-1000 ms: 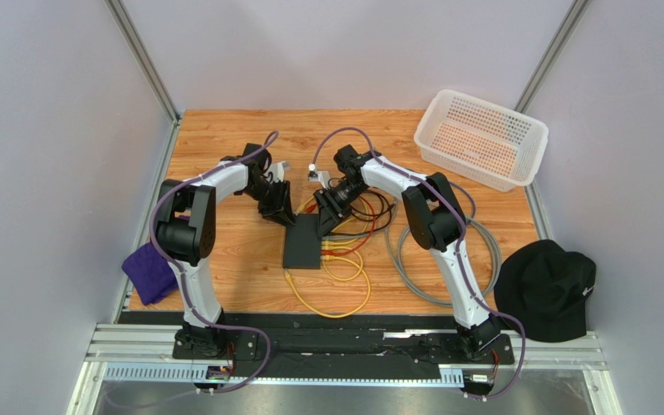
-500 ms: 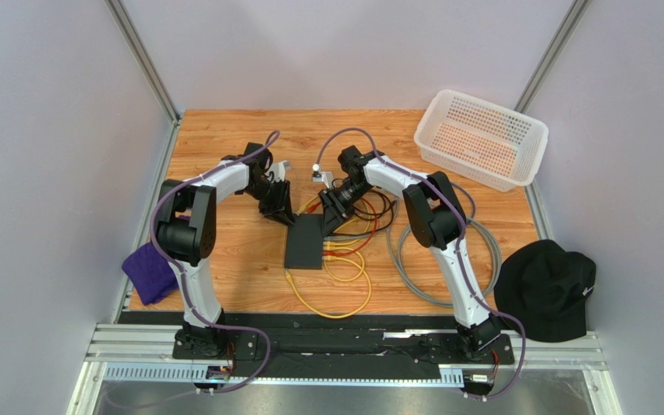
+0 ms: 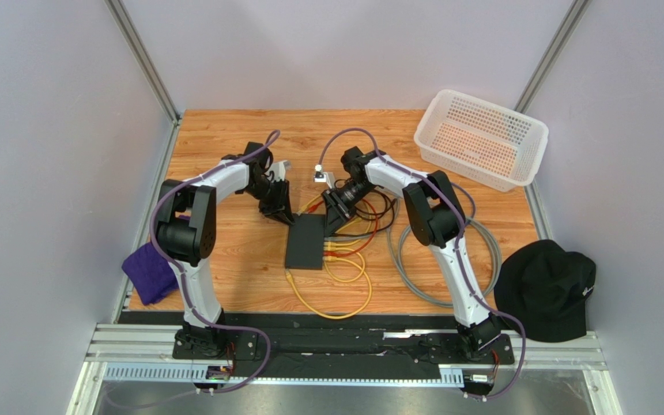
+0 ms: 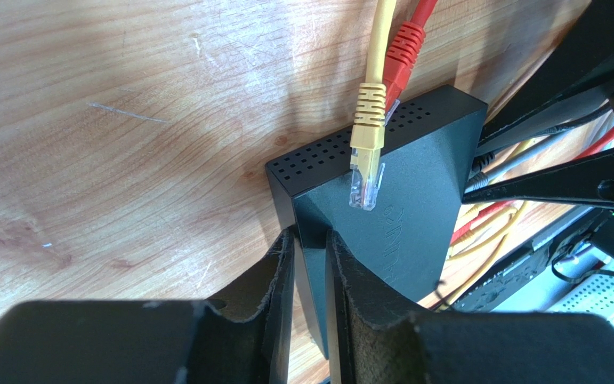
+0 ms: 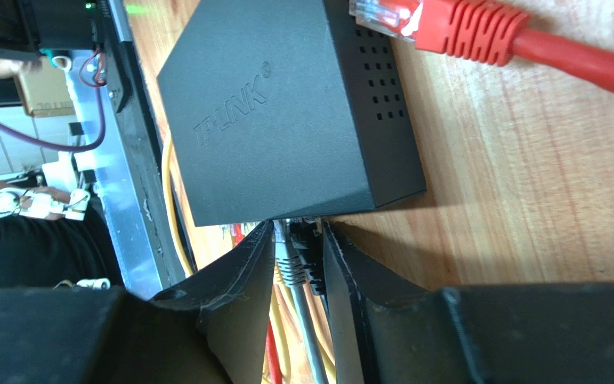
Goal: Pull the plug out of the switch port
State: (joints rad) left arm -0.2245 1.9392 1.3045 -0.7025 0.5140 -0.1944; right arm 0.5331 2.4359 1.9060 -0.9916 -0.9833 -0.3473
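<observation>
The switch (image 3: 306,241) lies mid-table between the arms. The left gripper (image 4: 310,268) pinches its far-left corner, bracing it. The right gripper (image 5: 296,256) stands narrow around a grey plug (image 5: 288,268) seated in the switch's right edge; I cannot tell whether it grips. The pull is not yet made.

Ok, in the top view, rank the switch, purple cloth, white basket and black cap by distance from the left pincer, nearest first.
1. Switch: in the centre, right at the left pincer.
2. Purple cloth: near left.
3. White basket: far right.
4. Black cap: near right, farthest out.
</observation>
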